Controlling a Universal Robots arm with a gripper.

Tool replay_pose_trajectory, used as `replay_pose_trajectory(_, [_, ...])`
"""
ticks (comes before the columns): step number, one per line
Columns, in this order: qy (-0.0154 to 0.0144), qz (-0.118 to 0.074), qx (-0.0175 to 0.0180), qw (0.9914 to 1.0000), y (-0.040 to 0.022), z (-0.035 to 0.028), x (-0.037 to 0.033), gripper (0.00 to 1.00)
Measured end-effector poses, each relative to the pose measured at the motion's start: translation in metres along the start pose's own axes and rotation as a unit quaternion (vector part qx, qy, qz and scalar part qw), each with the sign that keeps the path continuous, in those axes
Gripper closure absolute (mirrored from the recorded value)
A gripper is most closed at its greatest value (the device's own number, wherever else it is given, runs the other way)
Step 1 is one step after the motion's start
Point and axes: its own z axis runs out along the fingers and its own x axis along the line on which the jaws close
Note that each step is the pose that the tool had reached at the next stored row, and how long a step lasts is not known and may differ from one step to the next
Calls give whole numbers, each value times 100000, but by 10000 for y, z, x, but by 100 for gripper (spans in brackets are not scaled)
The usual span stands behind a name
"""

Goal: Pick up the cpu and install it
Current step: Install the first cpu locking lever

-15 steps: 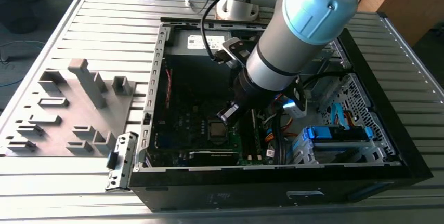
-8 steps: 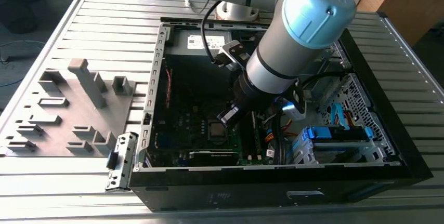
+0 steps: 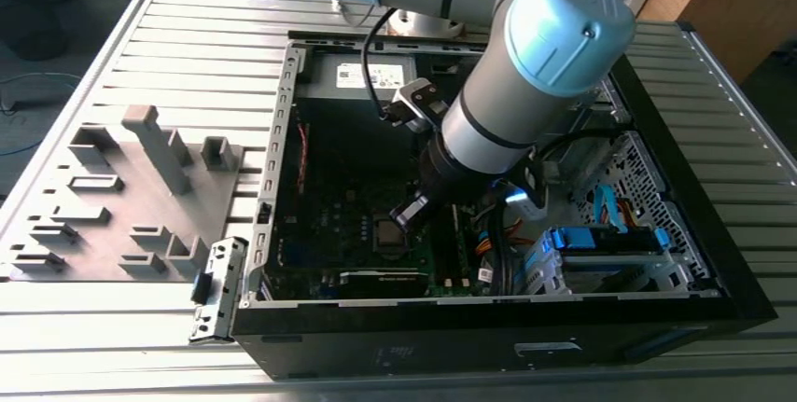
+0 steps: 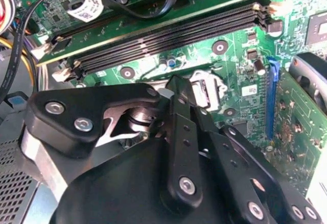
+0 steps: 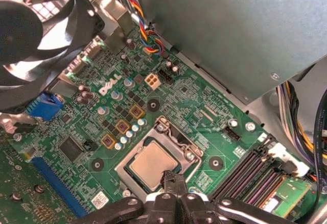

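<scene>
- Leftmost in the exterior view, a grey foam tray (image 3: 125, 197) with cut-out slots lay on the slatted desk (image 3: 200, 38), well apart from the work.
- Next to it, toward the exterior view's right, stood the open computer case (image 3: 498, 327), its green circuit board (image 5: 204, 96) facing up.
- Inside the case, the cpu (image 5: 152, 165) already sat flat in its metal socket frame (image 5: 176, 132) on the board, shiny top exposed.
- The hand (image 5: 173, 180) hovered just above the near edge of the cpu; its fingers were closed, with nothing between them.
- Beside the socket ran the black memory slots (image 4: 168, 32), with a bundle of coloured wires (image 5: 140, 9) near the fan (image 5: 30, 35).
- Judging by this, the placing step looked about done, and seating the chip would call for a gentle, level touch and no sideways push.
</scene>
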Motion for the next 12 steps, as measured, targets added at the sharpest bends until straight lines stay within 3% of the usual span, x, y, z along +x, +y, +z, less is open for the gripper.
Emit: replay_pose_trajectory(12, [-4,23,-17,100000,-35,42,8,89])
